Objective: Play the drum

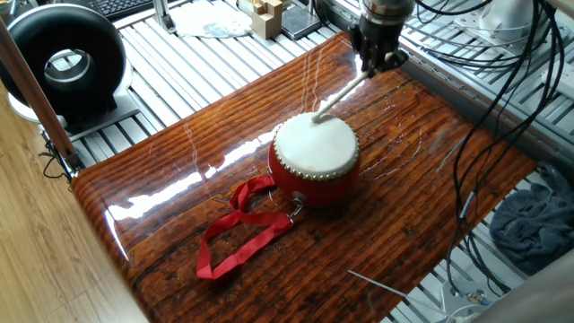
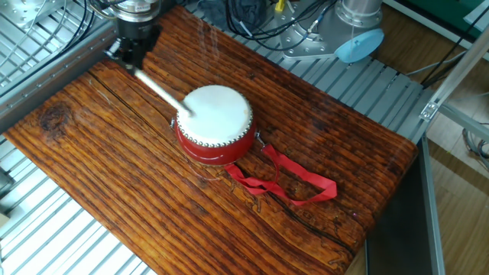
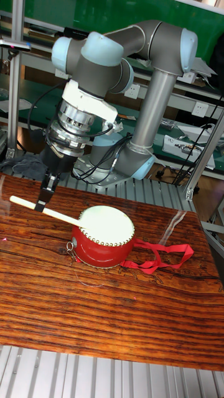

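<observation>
The tool [image 3: 47, 191] grips a pale stick [image 3: 46, 212] whose tip meets the drum [image 3: 103, 236] rim.
</observation>
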`<state>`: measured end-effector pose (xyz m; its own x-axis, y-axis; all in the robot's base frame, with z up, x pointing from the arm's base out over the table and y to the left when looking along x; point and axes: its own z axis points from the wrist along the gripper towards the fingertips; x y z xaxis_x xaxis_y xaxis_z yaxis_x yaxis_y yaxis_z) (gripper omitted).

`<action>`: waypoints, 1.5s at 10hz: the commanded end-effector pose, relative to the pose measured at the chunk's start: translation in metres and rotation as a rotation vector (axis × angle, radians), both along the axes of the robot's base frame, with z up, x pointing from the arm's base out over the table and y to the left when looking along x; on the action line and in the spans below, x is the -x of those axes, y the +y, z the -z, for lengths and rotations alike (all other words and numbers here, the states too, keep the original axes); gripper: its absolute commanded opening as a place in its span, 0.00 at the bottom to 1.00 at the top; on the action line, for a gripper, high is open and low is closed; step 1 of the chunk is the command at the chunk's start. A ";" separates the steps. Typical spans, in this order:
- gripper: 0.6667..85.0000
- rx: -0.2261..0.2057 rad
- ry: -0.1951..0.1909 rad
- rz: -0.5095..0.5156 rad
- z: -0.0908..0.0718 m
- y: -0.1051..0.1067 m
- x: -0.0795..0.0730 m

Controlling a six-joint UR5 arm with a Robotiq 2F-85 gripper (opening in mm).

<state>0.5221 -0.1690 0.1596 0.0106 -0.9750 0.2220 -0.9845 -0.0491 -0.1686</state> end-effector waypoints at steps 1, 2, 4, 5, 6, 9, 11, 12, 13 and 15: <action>0.00 0.006 -0.021 -0.013 -0.003 -0.002 -0.005; 0.00 -0.003 -0.024 0.000 -0.003 -0.001 -0.005; 0.00 -0.068 -0.002 0.077 0.001 0.006 0.004; 0.00 -0.112 0.021 0.122 0.004 0.013 0.012; 0.00 -0.138 0.031 0.149 0.007 0.017 0.015; 0.00 -0.184 0.038 0.249 0.013 0.020 0.020; 0.00 -0.222 0.049 0.352 0.012 0.024 0.026; 0.00 -0.232 0.045 0.408 0.012 0.025 0.026; 0.00 -0.240 0.047 0.454 0.012 0.027 0.028; 0.00 -0.265 0.049 0.603 0.012 0.031 0.033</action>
<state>0.4940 -0.1459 0.1467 -0.3938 -0.9189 0.0222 -0.9165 0.3907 -0.0863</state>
